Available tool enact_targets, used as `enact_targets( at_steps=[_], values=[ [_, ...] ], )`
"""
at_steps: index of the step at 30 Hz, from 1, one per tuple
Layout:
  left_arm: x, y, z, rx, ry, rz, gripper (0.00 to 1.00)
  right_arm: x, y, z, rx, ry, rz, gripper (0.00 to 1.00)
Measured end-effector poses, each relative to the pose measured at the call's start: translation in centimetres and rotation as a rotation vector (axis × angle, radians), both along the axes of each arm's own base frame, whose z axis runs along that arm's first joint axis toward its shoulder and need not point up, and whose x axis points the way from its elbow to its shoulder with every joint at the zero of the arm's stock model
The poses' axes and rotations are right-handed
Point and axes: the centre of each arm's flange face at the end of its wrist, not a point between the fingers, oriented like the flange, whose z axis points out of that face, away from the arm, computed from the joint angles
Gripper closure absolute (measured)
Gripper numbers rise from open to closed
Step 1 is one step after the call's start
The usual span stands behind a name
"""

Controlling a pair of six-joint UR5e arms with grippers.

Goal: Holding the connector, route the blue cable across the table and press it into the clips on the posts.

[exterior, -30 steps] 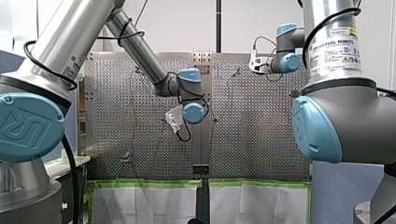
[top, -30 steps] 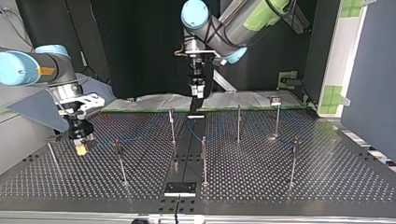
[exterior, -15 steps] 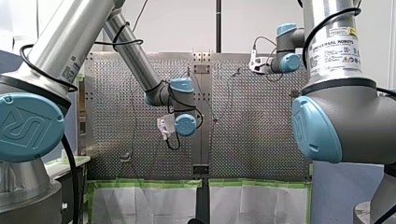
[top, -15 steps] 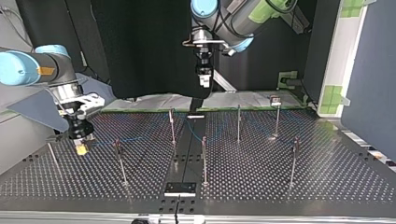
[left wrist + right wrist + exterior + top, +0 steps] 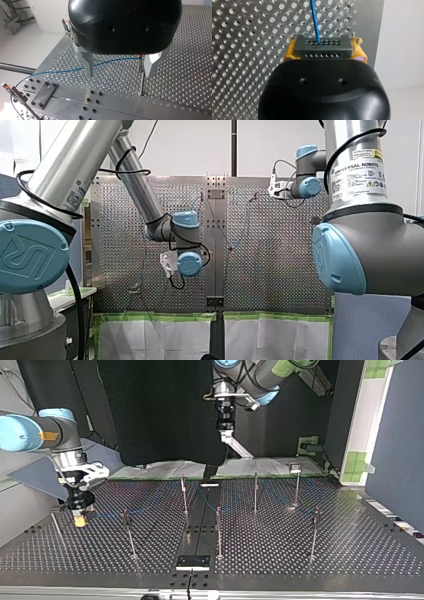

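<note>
Squarely between the yellow pads (image 5: 290, 53) of my right pincer (image 5: 323, 48) sits the connector (image 5: 322, 49).

**Perforated metal bench (image 5: 300, 550) bristles with slim posts (image 5: 218, 532)**
Ahead of my left gripper (image 5: 118, 75) a blue cable (image 5: 62, 71) runs from one post toward another; a dark plate (image 5: 42, 94) is bolted to the bench off to the gripper's side.
</note>
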Motion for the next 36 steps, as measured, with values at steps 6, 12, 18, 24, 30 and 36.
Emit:
enact_targets(
  at_steps=[6,12,18,24,30,36],
  values=[
    [-1.3,1.1,-1.0,0.0,0.0,0.001,0.0,-0.1,0.0,0.0,-0.001,0.006,-0.016,1.0],
    [-2.8,2.4,-2.2,0.02,0.023,0.0,0.0,-0.2,0.0,0.1,-0.003,0.01,-0.022,1.0],
    [-3.8,3.2,-3.0,0.039,0.045,-0.002,0.0,-0.1,0.0,0.1,-0.003,0.012,-0.023,1.0],
    [-3.9,3.2,-3.1,0.04,0.047,-0.002,0.0,-0.1,0.1,0.1,-0.004,0.012,-0.023,1.0],
    [-3.9,3.3,-3.1,0.041,0.048,-0.002,0.0,-0.1,0.1,0.1,-0.004,0.012,-0.023,1.0],
    [-3.9,3.3,-3.1,0.041,0.048,-0.002,0.0,-0.1,0.1,0.1,-0.004,0.012,-0.023,1.0]
  ],
)
